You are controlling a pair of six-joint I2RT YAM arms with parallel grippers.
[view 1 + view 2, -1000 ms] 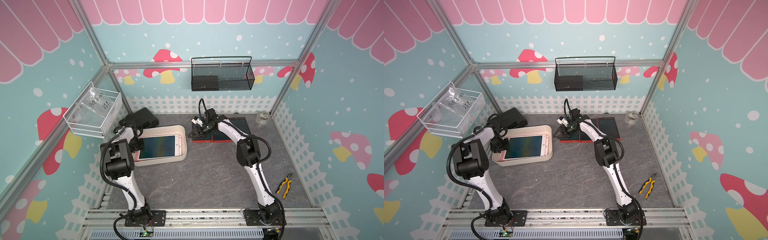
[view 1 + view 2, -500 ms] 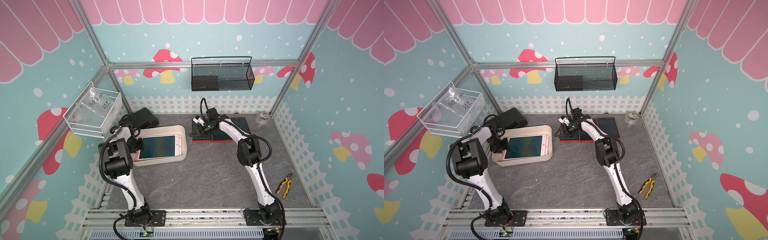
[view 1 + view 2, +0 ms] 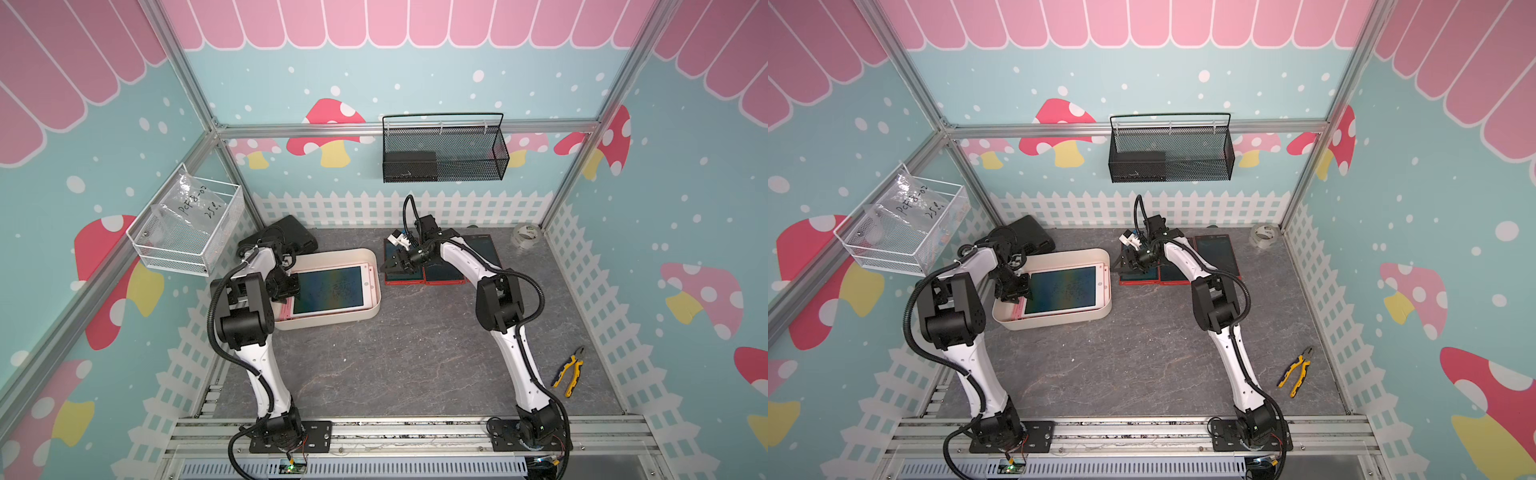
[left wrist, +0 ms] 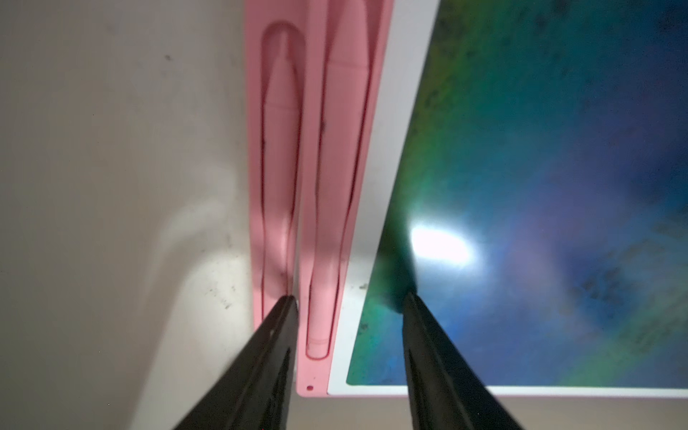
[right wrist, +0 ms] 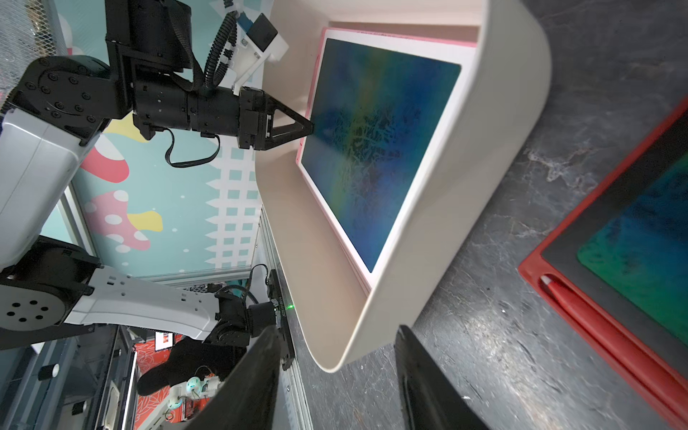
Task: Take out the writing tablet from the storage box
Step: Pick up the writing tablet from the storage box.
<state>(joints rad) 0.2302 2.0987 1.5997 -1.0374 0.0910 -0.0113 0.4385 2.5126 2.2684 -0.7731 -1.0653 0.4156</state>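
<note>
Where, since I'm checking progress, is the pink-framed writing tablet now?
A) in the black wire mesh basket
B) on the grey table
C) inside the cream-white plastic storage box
C: in both top views the pink-framed writing tablet lies flat within the walls of the cream-white plastic storage box.

One storage box [image 3: 332, 320], two-plus pink tablets [image 3: 328, 286], two wire baskets [image 3: 444, 153], one pliers [image 3: 569, 372], one tape roll [image 3: 525, 236], two arms [image 3: 257, 361].
</note>
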